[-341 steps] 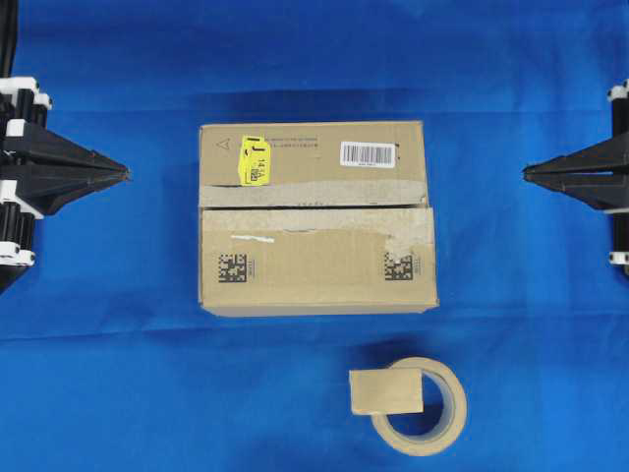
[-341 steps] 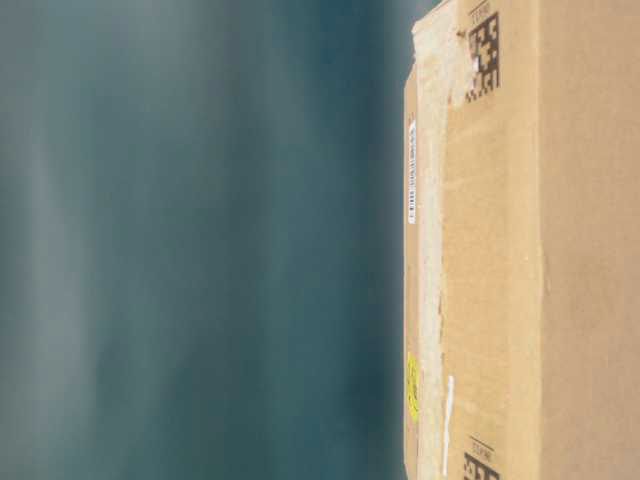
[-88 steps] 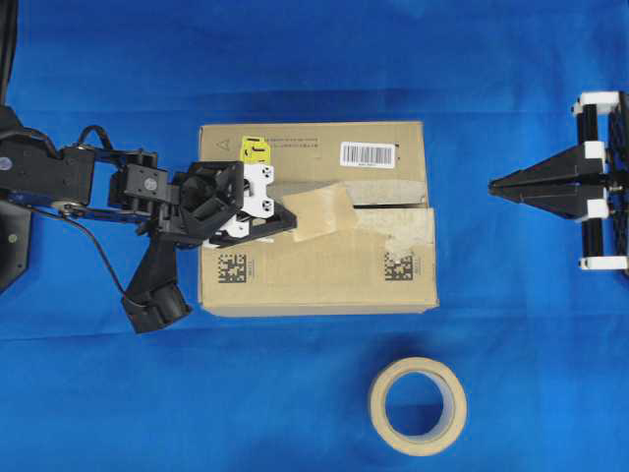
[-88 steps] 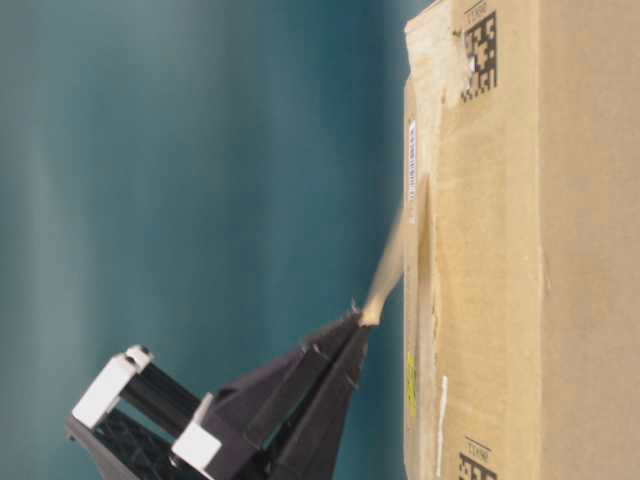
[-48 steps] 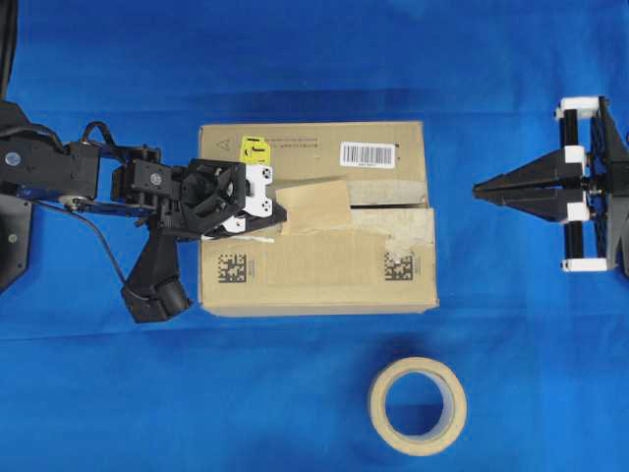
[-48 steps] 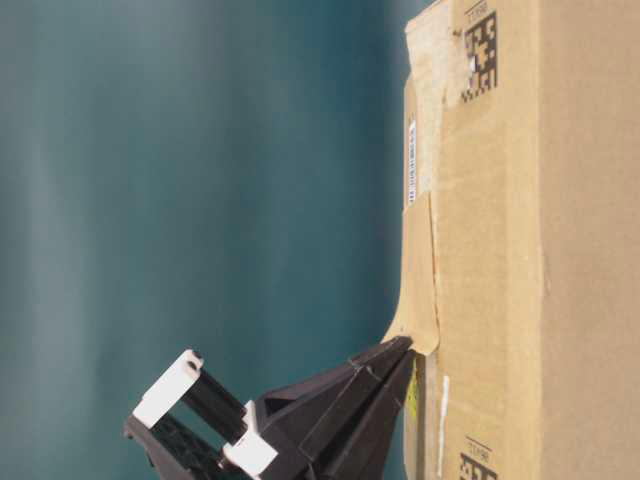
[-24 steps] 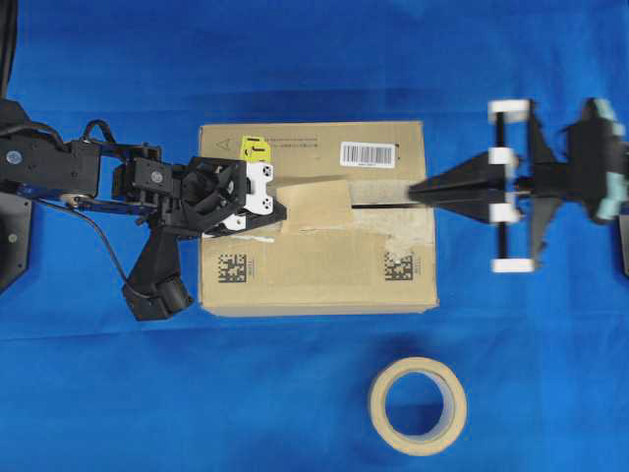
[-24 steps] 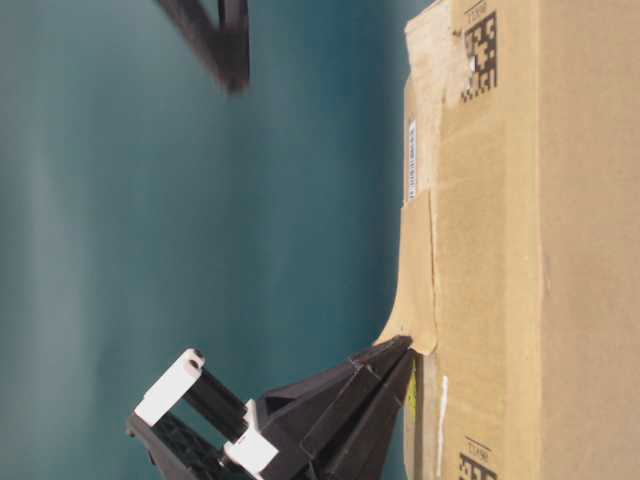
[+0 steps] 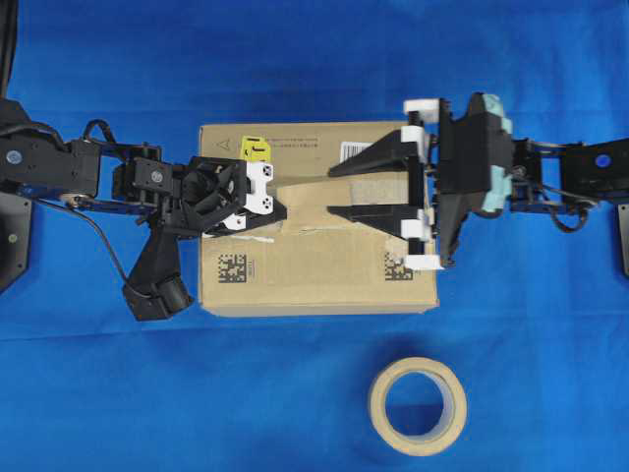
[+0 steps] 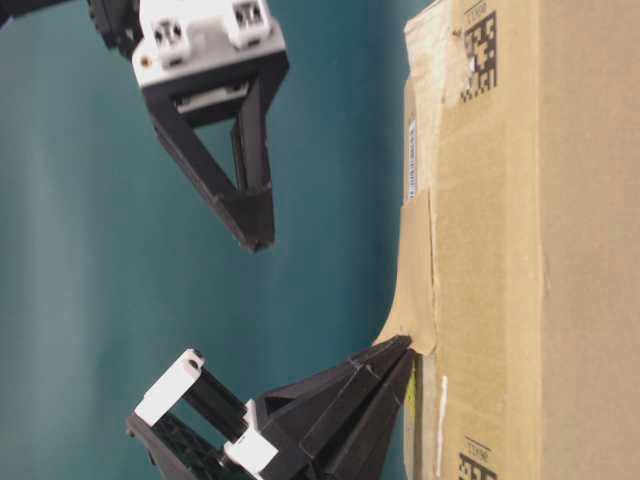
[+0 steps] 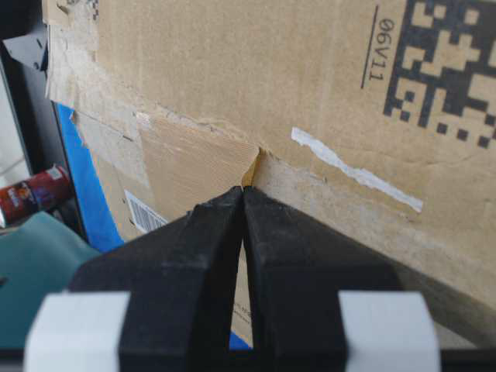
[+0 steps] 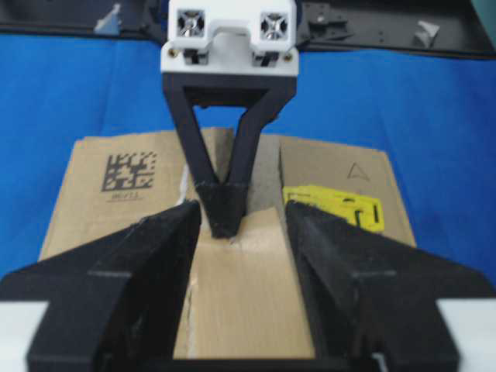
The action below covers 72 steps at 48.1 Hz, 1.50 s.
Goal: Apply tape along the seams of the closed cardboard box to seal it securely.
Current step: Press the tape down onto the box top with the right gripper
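The brown cardboard box (image 9: 314, 270) lies mid-table. The tan tape (image 9: 310, 200) lies across its top over the seams, which tape and grippers mostly hide. The tape's left end curls up off the lid (image 10: 412, 290). My left gripper (image 9: 285, 213) is shut on that raised end, its tips (image 11: 244, 192) pinching the thin edge. My right gripper (image 9: 331, 191) is open and hovers a little above the lid (image 10: 258, 236). In the right wrist view its fingers (image 12: 147, 263) straddle the tape (image 12: 244, 302), facing the left gripper (image 12: 225, 221).
A tan tape roll (image 9: 418, 405) lies flat on the blue cloth in front of the box. A yellow sticker (image 9: 254, 147) and a barcode label (image 9: 356, 150) sit on the far flap. Both arms reach in over the box's ends.
The right arm has swung in from the right to above the box, and its jaws have gone from shut to wide open. The left gripper and the tape have come down to the box top.
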Tool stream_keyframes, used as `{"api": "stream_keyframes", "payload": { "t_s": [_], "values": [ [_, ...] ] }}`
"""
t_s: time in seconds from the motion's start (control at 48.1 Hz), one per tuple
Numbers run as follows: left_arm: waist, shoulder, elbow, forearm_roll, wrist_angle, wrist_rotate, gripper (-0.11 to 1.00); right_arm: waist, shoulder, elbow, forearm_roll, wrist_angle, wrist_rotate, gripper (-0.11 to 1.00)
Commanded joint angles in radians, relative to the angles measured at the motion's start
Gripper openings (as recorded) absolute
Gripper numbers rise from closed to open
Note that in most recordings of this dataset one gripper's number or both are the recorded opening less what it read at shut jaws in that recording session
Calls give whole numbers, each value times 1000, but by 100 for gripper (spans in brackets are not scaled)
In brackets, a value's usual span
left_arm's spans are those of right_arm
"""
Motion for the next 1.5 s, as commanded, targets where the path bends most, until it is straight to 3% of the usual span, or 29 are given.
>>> {"api": "stream_keyframes", "payload": {
  "t_s": [0.0, 0.479, 1.477],
  "values": [
    [2, -8, -12, 2, -3, 0, 0, -5, 5, -34, 2, -2, -2, 55],
    [2, -6, -12, 2, -5, 0, 0, -18, 155, -77, -2, 31, -8, 55],
    [2, 25, -38, 2, -3, -14, 0, -31, 193, -60, -3, 106, -11, 55]
  ]
}}
